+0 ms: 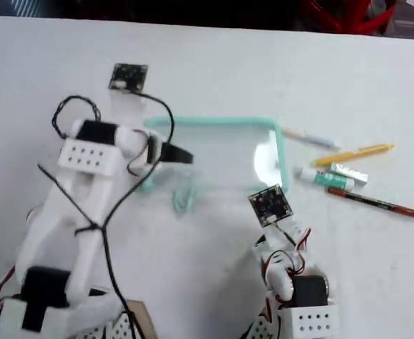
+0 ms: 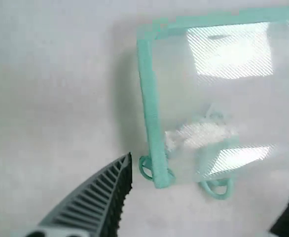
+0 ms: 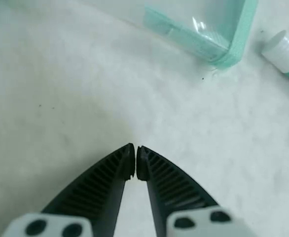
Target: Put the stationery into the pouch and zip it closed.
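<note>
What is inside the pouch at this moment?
No stationery shows through the clear pouch; the yellow pen and glue stick lie outside. Glare covers parts of its interior.

No legible text or labels.

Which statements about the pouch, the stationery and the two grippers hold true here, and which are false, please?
1. The yellow pen lies on the table, outside the pouch. True.
2. The right gripper is open. False: its fingers are shut, with nothing between them.
3. The left gripper is open by the pouch's edge. True.
4. The glue stick is inside the pouch. False: it lies on the table beside the pouch.
</note>
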Controlling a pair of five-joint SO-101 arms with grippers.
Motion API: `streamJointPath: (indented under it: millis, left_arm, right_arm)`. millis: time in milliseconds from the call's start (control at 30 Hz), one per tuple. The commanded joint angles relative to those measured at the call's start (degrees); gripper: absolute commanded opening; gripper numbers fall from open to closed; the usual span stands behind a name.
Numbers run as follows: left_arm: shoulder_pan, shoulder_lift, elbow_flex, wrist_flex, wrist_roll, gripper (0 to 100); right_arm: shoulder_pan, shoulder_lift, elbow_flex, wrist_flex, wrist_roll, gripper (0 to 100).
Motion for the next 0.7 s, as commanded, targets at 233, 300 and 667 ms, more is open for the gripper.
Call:
streamJointPath:
  millis: [233, 300, 667]
  left_arm:
    - [-4.0, 27.21, -15.3, -5.19, 0.35, 49]
    - [-2.68, 31.16, -18.2, -5.27, 0.26, 49]
    - [5.76, 42.86, -32.88, 3.08, 0.26, 48]
  right_arm:
    - [-0.04, -0.31, 0.44, 0.4, 0.35, 2.1]
    - [-0.04, -0.31, 0.44, 0.4, 0.35, 2.1]
    - [-0.04, -0.31, 0.44, 0.4, 0.35, 2.1]
